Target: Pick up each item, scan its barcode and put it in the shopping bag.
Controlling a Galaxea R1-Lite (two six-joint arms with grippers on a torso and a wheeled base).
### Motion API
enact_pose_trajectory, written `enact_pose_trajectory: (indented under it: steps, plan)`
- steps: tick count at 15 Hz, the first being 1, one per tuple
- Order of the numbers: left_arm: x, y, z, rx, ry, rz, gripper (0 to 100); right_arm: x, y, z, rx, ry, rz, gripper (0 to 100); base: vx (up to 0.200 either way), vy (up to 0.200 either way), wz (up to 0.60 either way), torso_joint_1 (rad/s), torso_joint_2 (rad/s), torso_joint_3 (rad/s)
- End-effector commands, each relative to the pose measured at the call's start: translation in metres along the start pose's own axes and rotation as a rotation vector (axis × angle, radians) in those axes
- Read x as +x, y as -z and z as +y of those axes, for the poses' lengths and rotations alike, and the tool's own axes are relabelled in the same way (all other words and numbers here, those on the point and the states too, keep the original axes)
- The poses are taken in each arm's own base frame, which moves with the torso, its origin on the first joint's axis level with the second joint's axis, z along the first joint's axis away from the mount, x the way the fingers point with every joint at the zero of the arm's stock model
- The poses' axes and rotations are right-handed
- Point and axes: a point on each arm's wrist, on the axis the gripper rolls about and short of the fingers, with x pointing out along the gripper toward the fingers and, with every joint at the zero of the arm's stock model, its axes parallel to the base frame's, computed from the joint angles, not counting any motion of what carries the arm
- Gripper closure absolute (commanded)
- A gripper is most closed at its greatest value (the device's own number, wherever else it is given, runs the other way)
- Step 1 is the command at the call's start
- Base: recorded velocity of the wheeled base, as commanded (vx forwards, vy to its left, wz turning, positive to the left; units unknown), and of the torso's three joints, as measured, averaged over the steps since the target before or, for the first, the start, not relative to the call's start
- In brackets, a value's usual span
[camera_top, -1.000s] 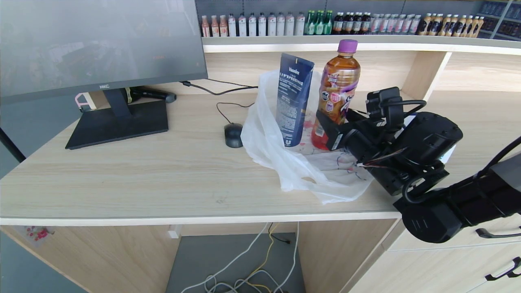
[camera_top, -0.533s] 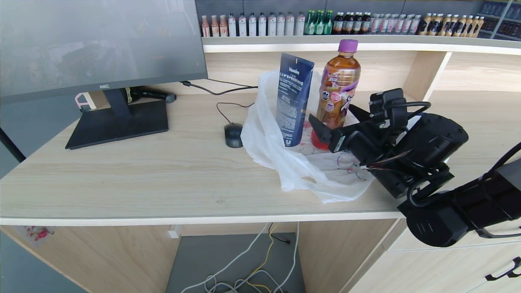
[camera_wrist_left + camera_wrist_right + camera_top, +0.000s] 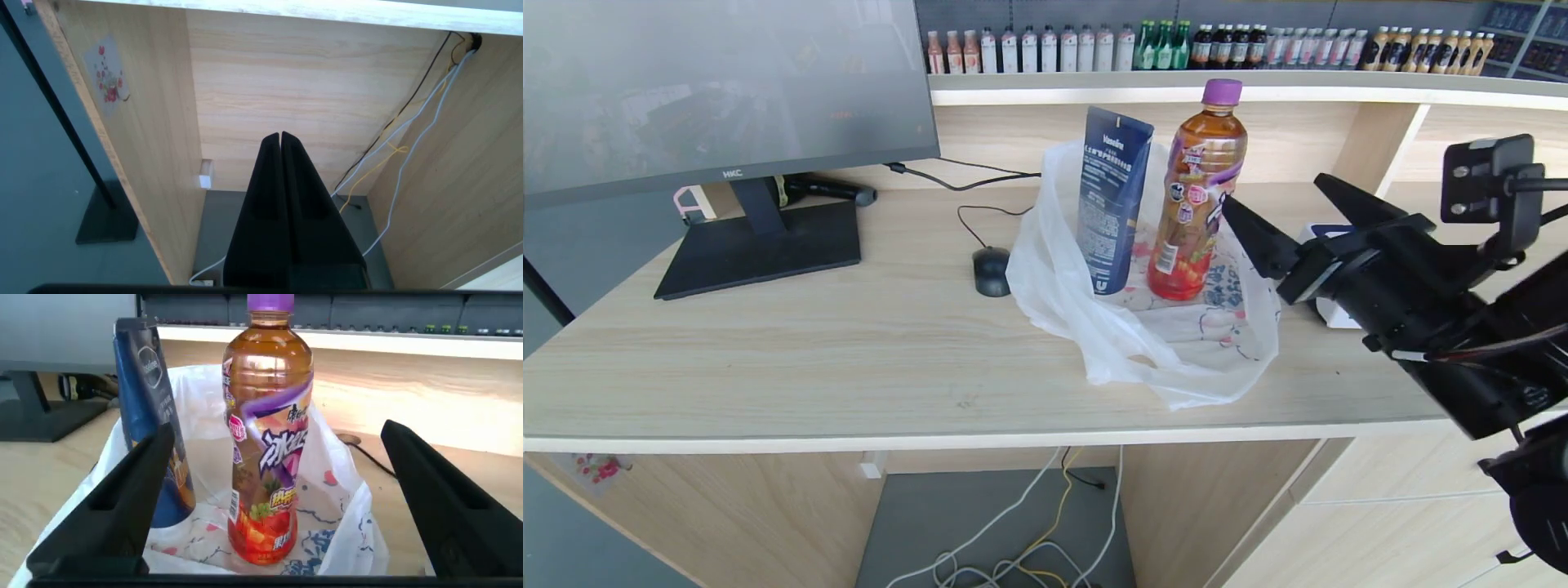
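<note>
While the bottle stands upright inside the shopping bag, just right of centre in the head view, you have little margin around it. It is tall and narrow, and its base sits on loose plastic film rather than on bare wood, so I judge that a light sideways touch would rock it. The blue tube stands just beside it on the left, also inside the bag; a falling bottle would probably take the tube down too.

Your right gripper hangs at the right of that view with its fingers spread wide and empty, the nearer fingertip close to the bottle's middle. Any swing towards frame left could clip the label or hook the bag's slack rim and drag everything across the counter.

Behind that gripper lies a white box, partly hidden, so you cannot tell how it sits; the wrist could shove it if you turn carelessly.

Your left gripper has its fingers pressed together below the counter, near loose cables; raising it blind risks snagging them.
</note>
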Motion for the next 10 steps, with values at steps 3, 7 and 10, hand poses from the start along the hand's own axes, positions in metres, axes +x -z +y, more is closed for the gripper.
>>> enact_pose_trajectory:
  steps: [3,7,10]
  plan:
    - [0.0,0.0,0.0,0.0,0.0,0.0,100,-0.163,-0.054,-0.012,0.0,0.021,-0.125,0,0.0,0.0,0.0,0.0,0.0,0.0]
    - [0.0,0.0,0.0,0.0,0.0,0.0,100,-0.221,-0.055,-0.014,0.003,0.034,-0.129,0,0.0,0.0,0.0,0.0,0.0,0.0]
    - [0.0,0.0,0.0,0.0,0.0,0.0,100,-0.286,-0.011,-0.011,-0.01,-0.014,0.205,0,0.0,0.0,0.0,0.0,0.0,0.0]
